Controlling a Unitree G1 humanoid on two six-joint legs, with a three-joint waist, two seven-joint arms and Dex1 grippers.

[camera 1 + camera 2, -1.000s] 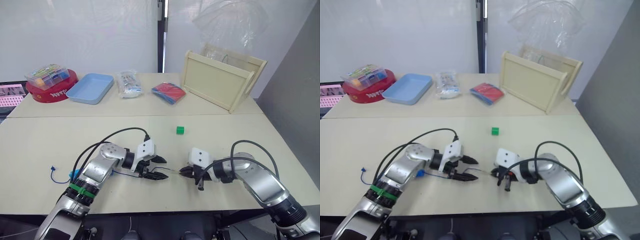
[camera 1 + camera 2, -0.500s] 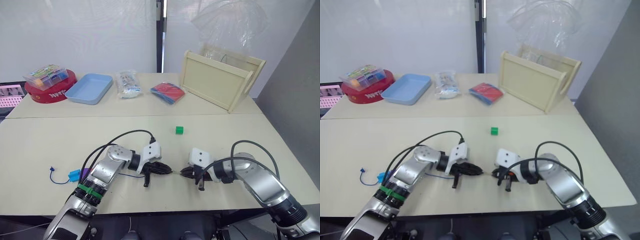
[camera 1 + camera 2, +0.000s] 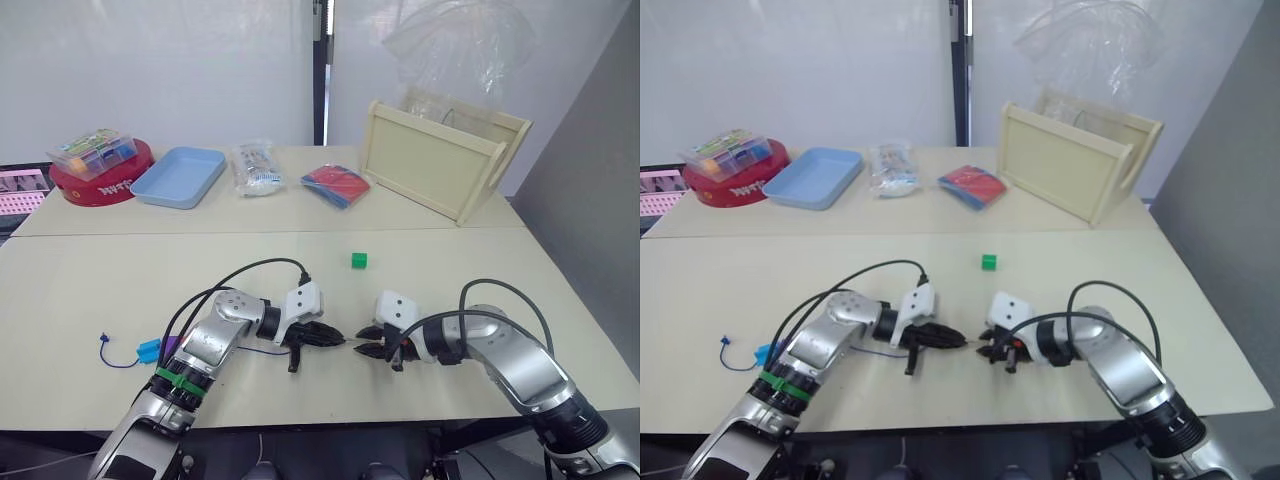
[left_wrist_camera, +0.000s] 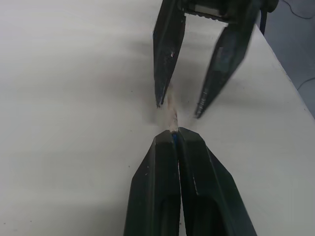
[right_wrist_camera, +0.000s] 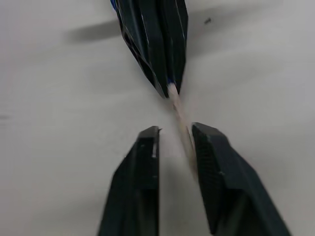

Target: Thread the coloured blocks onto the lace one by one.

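Worktop (image 3: 90,280): a pale surface carrying both arms at its near edge, with the task pieces spread across it.
Left gripper (image 3: 336,339): low over the worktop, its 2 fingers (image 4: 162,191) pressed together on the lace just behind the pale tip.
Right gripper (image 3: 366,341): facing the left one, nose to nose; its 2 fingers (image 5: 145,182) stand apart, empty.
Lace (image 3: 258,350): a thin dark-blue line running from the clamped fingers back under the left arm to a small knot (image 3: 104,338) near the worktop's left side.
Lace tip (image 5: 179,115): juts out of the closed left fingers into the gap between the open right fingers, lying close against 1 of them.
Green block (image 3: 360,261): alone on the worktop, well beyond both grippers.
Cyan block (image 3: 149,351): beside the left forearm, on the lace line; whether it is threaded cannot be told.
Purple block (image 3: 168,345): just beside the cyan one, partly hidden by the arm.
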